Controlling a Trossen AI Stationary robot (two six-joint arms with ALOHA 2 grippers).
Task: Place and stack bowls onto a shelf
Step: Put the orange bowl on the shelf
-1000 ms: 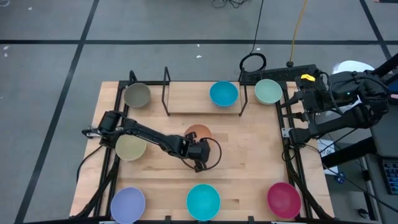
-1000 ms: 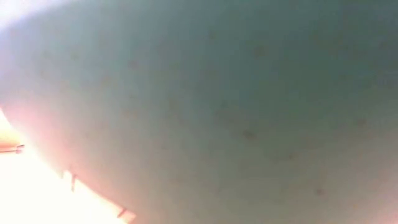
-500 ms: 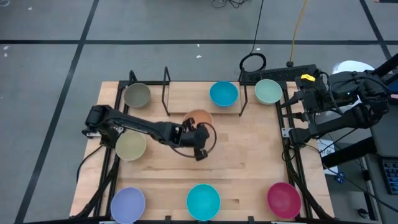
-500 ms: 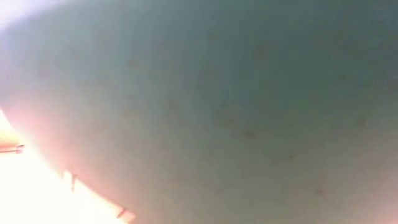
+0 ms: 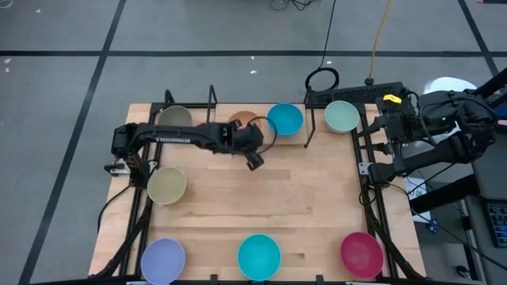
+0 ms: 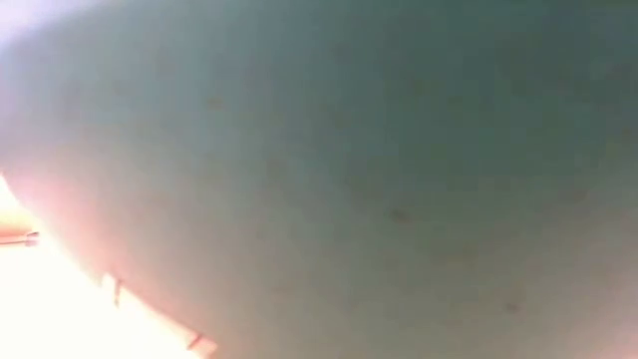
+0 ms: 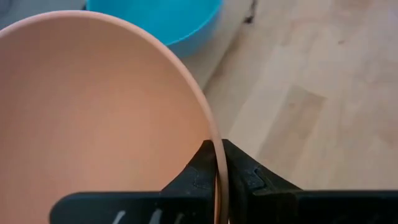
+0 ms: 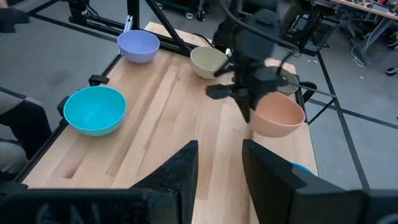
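My left gripper (image 5: 250, 139) is shut on the orange bowl (image 5: 242, 122), which is in the air over the shelf (image 5: 211, 119), next to the blue bowl (image 5: 285, 119) that stands on its base on the shelf's board. The right wrist view also shows the orange bowl (image 8: 280, 117) above the table. On the table stand the grey-olive (image 5: 174, 119), mint green (image 5: 342, 116), beige (image 5: 166, 184), lavender (image 5: 162, 260), cyan (image 5: 259, 256) and magenta (image 5: 361, 253) bowls. My right gripper (image 8: 219, 168) waits open, high off the table's right edge. My left gripper pinches the orange bowl's rim (image 7: 217, 163), one finger inside the bowl and one outside. The fingers (image 8: 247, 107) slant down from above onto the rim's near side. The bowl is lifted clear of the table and shelf, mouth up.
The shelf's upright black rods (image 5: 307, 127) stand on either side of its board. A power strip and cables (image 5: 348, 93) lie past the far edge. The low view is filled by the wall of a bowl (image 6: 319, 179) right at the lens.
My left gripper, still shut on the orange bowl's rim, has carried the bowl up and toward the table's far edge, from the middle of the table to above the shelf beside the blue bowl.
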